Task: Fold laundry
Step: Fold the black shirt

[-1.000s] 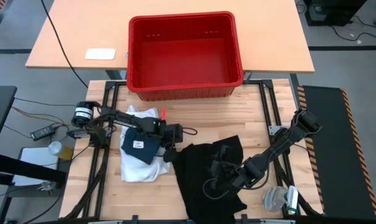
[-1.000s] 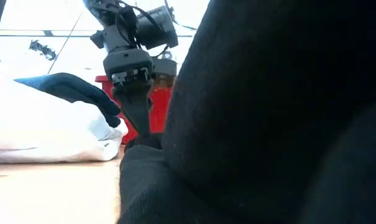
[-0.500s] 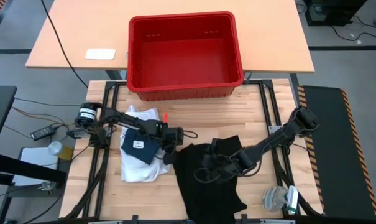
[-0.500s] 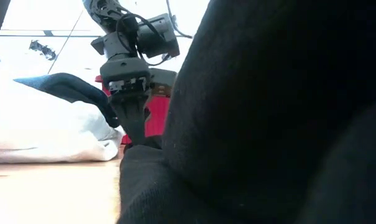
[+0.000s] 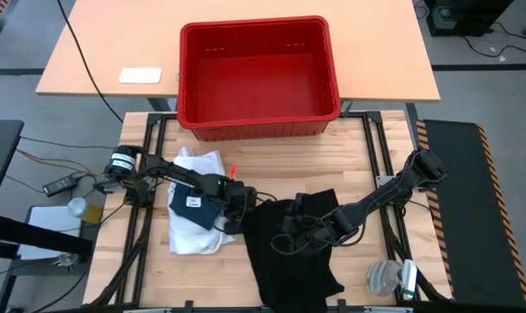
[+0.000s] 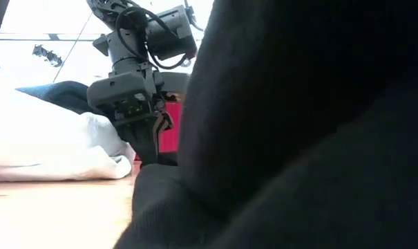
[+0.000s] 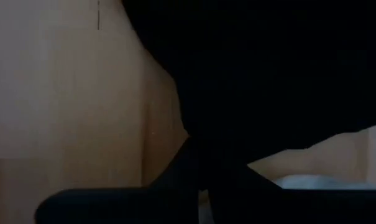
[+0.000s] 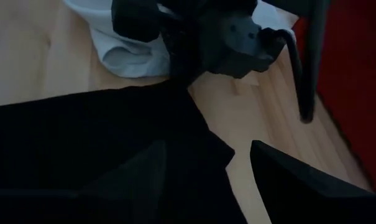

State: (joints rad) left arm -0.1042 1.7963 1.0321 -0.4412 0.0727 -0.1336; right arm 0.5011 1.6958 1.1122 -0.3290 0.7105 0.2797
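At black garment's (image 5: 293,248) edge, left tool (image 5: 237,219)

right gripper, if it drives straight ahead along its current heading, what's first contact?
Probably the left gripper, which sits directly ahead, shut on the corner of the black garment. The right gripper is open and well above that garment, though cloth may brush its fingers first; depth is unclear.

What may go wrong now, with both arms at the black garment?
1. The left gripper is shut on the corner of the black garment, close to the white shirt; lifting may drag the shirt too.
2. The right gripper, open above the same cloth, could collide with the left one.
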